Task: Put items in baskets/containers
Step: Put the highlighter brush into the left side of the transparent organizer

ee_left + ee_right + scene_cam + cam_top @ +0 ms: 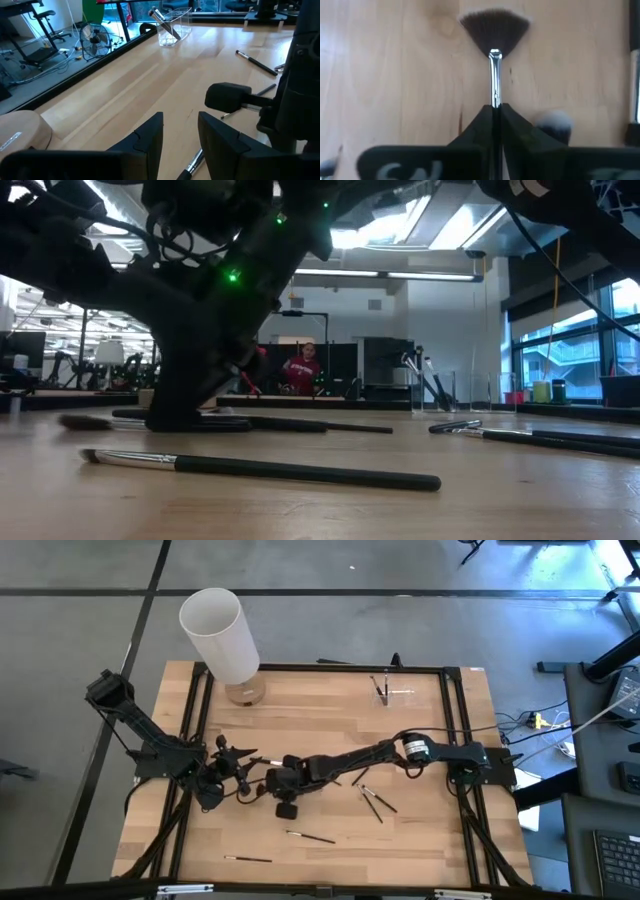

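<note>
Right tool (pixel 496 112), mid-worktop (pixel 420 840), is pinched closed on a fan brush (pixel 494 30) at its silver ferrule. The brush looks light, stiff and slippery; grip the ferrule, sparing the soft bristles. Clear holder (pixel 388 692) lies toward one o'clock. Left tool (pixel 180 132) waits, part-open.

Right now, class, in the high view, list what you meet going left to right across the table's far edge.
White cylinder → clear holder with brushes standing in it.
</note>
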`<move>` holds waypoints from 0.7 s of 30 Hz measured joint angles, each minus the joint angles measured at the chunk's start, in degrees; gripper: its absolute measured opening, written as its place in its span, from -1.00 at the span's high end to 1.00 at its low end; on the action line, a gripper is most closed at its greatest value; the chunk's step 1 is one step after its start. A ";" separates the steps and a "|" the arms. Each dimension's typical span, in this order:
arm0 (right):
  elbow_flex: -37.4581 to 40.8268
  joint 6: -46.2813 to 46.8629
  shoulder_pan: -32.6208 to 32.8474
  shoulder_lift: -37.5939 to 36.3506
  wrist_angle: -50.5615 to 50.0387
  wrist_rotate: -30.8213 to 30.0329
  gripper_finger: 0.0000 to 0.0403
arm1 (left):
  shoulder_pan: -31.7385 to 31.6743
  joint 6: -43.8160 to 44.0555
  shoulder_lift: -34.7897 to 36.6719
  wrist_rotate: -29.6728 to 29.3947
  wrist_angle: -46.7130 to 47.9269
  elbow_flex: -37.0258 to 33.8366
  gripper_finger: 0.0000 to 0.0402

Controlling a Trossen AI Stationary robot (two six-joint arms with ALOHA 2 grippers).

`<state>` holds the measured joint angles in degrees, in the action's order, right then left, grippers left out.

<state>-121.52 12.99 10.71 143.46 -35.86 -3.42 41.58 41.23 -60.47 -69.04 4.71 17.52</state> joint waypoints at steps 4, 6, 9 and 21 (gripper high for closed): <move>-0.08 1.04 -0.54 0.00 -0.39 0.54 0.92 | 0.00 0.00 0.00 0.01 -0.02 0.00 0.41; -0.06 2.57 -0.86 0.00 -0.22 0.63 0.89 | 0.00 0.01 0.00 0.07 -0.04 0.00 0.41; 0.06 3.28 -1.18 -0.36 0.50 0.61 0.83 | 0.00 0.00 0.00 0.95 -0.07 0.00 0.41; 0.18 3.50 -1.32 -5.65 -4.49 0.01 0.84 | 0.06 1.51 0.00 5.14 -0.17 0.00 0.41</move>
<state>-121.33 16.49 9.39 137.81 -40.35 -3.41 41.64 42.74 -60.47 -63.90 4.54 17.52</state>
